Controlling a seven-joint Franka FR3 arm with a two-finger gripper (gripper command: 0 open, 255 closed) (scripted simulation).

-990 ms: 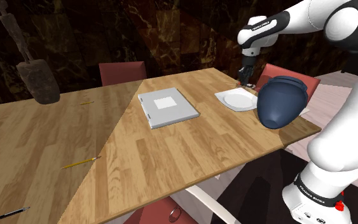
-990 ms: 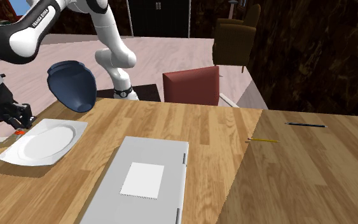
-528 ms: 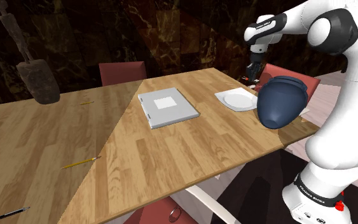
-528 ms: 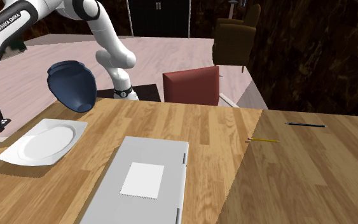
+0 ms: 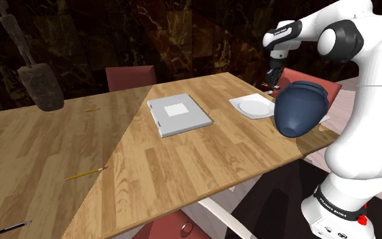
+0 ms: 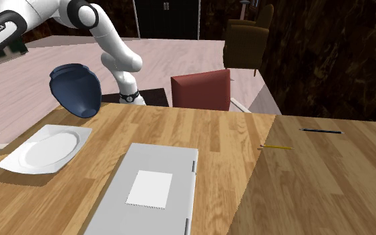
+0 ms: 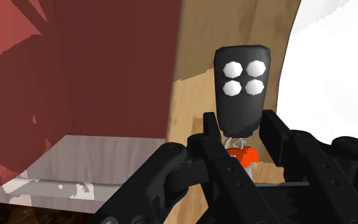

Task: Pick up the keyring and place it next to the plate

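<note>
The gripper (image 7: 241, 130) is clenched on 1 keyring (image 7: 240, 86), which has a black fob with 4 white buttons and 1 orange tag. It is held over the wooden table's (image 5: 182, 156) edge, just beside 1 white plate (image 5: 250, 106). The arm (image 5: 318, 27) reaches down from above. 1 dark blue vase (image 5: 299, 108) stands near the plate.

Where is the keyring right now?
In the wrist view, the keyring is clasped in the gripper, over the wooden table just beside the white plate.

Blk keyring (image 7: 240, 89), wht plate (image 5: 252, 106)
</note>
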